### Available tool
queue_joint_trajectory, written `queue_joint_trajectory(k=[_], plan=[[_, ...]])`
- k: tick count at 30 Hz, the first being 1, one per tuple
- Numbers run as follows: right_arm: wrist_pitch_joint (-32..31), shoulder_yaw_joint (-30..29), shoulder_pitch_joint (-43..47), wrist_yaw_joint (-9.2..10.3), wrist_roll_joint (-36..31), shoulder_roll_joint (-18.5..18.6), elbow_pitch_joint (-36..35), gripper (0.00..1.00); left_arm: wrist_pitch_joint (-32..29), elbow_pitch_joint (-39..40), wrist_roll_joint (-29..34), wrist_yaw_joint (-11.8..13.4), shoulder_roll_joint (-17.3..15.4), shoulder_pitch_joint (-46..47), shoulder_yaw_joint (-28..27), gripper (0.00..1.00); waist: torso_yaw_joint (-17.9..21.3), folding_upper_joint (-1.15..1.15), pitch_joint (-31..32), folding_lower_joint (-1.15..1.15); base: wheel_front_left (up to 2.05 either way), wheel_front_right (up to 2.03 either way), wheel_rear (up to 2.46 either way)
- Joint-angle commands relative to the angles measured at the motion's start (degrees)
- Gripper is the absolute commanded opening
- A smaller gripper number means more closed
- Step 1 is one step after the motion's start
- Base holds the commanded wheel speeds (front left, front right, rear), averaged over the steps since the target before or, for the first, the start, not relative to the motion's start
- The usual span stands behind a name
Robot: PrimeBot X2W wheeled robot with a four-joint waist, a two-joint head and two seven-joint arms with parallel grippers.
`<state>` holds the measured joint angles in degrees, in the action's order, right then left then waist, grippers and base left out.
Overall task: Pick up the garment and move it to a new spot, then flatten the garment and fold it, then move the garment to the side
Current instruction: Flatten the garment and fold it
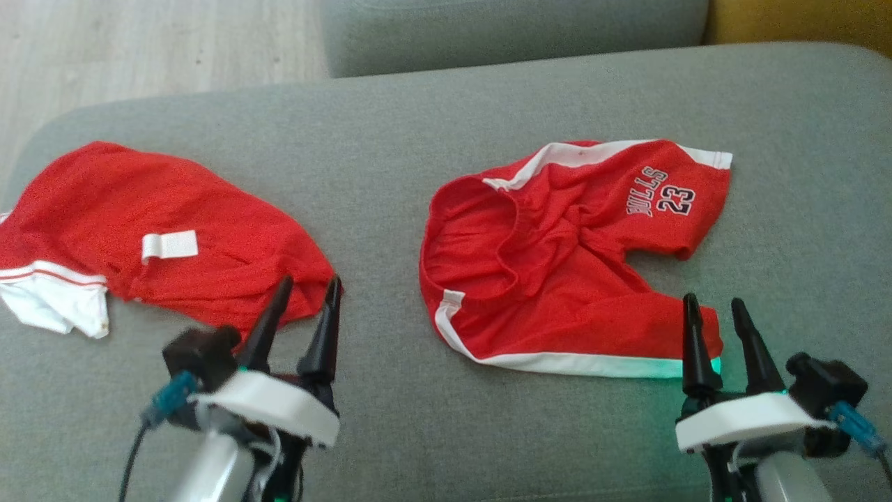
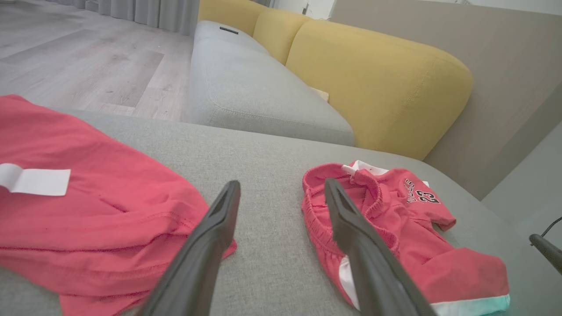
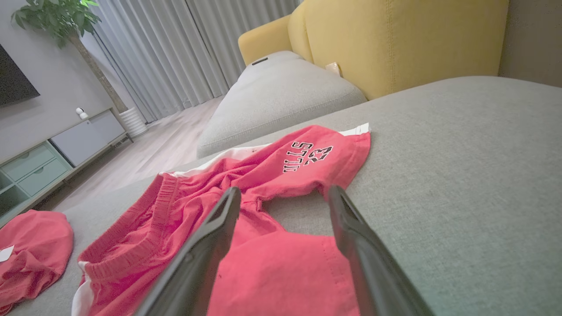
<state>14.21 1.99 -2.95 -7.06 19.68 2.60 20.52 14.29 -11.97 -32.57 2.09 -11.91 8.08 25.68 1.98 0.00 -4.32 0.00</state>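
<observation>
Lying on the grey cushion (image 1: 390, 139) in the head view, a bunched red shirt (image 1: 174, 230) with a white label sits left and crumpled red "BULLS 23" shorts (image 1: 557, 279) sit right. The left gripper (image 1: 310, 282), spread and empty, hangs at the shirt's edge. The right gripper (image 1: 712, 301), also spread, is at the shorts' hem. Left wrist view: the parted fingers (image 2: 210, 245) frame bare cushion between the garments. Right wrist view: the fingers (image 3: 206, 245) stand apart over a shorts leg.
</observation>
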Motion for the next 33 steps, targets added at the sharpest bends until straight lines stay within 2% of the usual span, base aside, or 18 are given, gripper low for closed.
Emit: queue_joint_trajectory(k=[1, 9, 11, 14, 20, 22, 25, 33], plan=[[0.8, 1.5, -0.2, -0.43, 0.2, 0.3, -1.9, 1.0, 0.7, 2.2, 0.7, -0.5, -0.1, 2.1, -2.8, 1.0, -0.6, 0.0, 0.7, 0.0, 0.0, 0.0, 0.0], [0.8, 1.8, 0.8, -0.43, -0.3, 0.3, -2.5, 1.0, 0.7, 0.4, 7.7, -6.0, 5.2, -1.9, -8.2, 1.0, -1.7, 0.0, 2.0, 0.0, 0.0, 0.0, 0.0], [0.8, 2.0, 0.8, -0.43, -0.4, 0.3, -2.5, 1.0, 0.7, -0.4, 8.9, -7.0, 5.3, -1.5, -8.1, 1.0, -1.6, 0.0, 1.9, 0.0, 0.0, 0.0, 0.0], [0.8, 2.3, 0.7, -0.43, -0.6, 0.3, -2.5, 1.0, 0.4, -3.5, 12.2, -8.4, 3.4, 0.5, -4.5, 1.0, -1.2, 0.0, 1.3, 0.0, 0.0, 0.0, 0.0], [0.8, 2.5, -0.2, -0.43, -0.4, 0.3, -2.6, 1.0, -7.8, -8.5, 16.2, -9.4, -1.3, 9.8, 4.4, 1.0, 0.1, 0.0, -1.2, 0.0, 0.0, 0.0, 0.0], [0.8, 2.7, -0.6, -0.43, -0.1, 0.3, -2.6, 1.0, -9.8, -8.1, 15.2, -9.5, -2.8, 13.5, 8.7, 1.0, 0.9, 0.0, -2.1, 0.0, 0.0, 0.0, 0.0], [0.8, 3.1, -1.5, -0.43, 0.4, 0.3, -2.6, 1.0, -13.1, -6.5, 10.5, -9.6, -6.4, 19.4, 17.0, 1.0, 2.0, 0.0, -3.3, 0.0, 0.0, 0.0, 0.0], [0.8, 4.1, -4.0, -0.43, 1.5, 0.3, -2.5, 1.0, -26.3, -0.8, -9.0, -9.6, -17.9, 36.4, 37.6, 1.0, 5.2, 0.0, -4.7, 0.0, 0.0, 0.0, 0.0]])
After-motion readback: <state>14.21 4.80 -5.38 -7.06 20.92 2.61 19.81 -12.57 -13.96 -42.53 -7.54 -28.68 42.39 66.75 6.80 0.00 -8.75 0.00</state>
